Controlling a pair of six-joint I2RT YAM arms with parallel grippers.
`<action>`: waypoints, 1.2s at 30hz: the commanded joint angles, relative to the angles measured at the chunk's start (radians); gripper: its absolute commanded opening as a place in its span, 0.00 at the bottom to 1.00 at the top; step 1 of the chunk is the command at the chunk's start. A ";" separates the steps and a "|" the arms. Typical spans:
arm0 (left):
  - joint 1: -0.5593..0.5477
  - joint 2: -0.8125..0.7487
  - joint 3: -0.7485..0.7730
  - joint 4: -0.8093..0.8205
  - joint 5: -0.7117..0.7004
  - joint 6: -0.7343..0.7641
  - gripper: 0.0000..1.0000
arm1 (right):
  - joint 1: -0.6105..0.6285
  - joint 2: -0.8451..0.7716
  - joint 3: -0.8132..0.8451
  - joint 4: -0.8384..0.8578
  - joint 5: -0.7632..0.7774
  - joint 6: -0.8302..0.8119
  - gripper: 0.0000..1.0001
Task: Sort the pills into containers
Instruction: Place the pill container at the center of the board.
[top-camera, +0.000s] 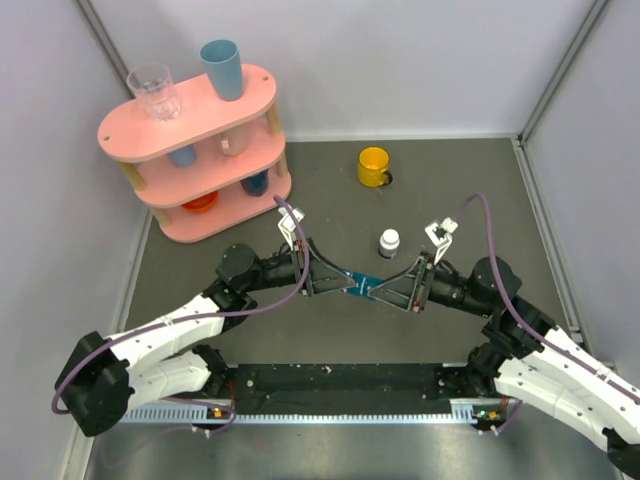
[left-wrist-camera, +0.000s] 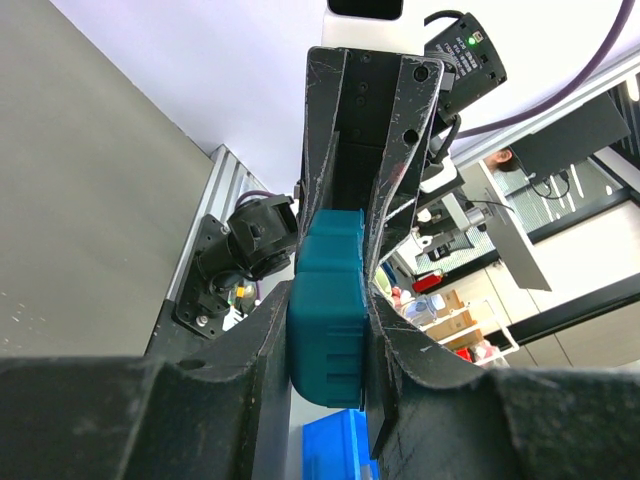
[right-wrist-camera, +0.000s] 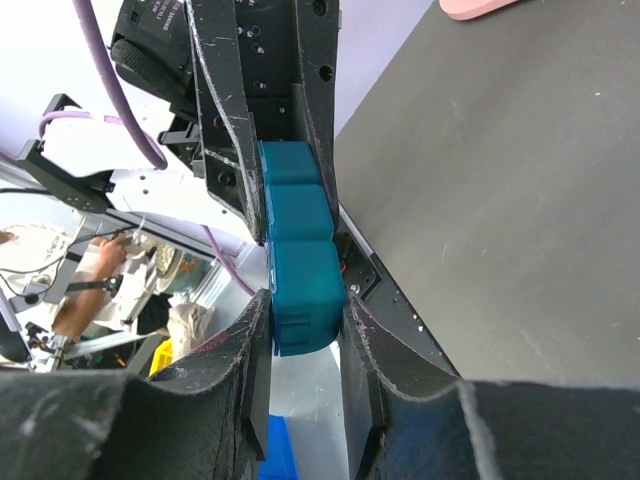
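Observation:
The containers are one dark-teal pill box (top-camera: 360, 283), a short strip of square compartments, held off the table between my two arms. My left gripper (top-camera: 346, 282) is shut on its left end, and in the left wrist view both pads press the pill box (left-wrist-camera: 328, 320) inside the left gripper (left-wrist-camera: 330, 300). My right gripper (top-camera: 377, 288) holds the other end. In the right wrist view the pill box (right-wrist-camera: 300, 260) sits between the fingers of the right gripper (right-wrist-camera: 307, 300), touching both. No pills show in any view.
A small white capped bottle (top-camera: 389, 243) stands just behind the grippers. A yellow mug (top-camera: 374, 166) is farther back. A pink tiered shelf (top-camera: 190, 150) with cups and a glass fills the back left. Grey walls enclose the dark table (top-camera: 470, 200).

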 joint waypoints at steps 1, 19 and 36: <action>0.007 -0.012 -0.008 0.036 -0.028 -0.004 0.00 | 0.011 0.008 0.010 0.053 -0.042 -0.011 0.00; 0.011 -0.019 -0.006 0.035 -0.025 -0.006 0.00 | 0.011 0.016 0.014 0.064 -0.062 -0.014 0.27; 0.014 -0.023 -0.019 0.032 -0.028 -0.004 0.00 | 0.011 -0.011 0.018 0.073 -0.047 -0.028 0.66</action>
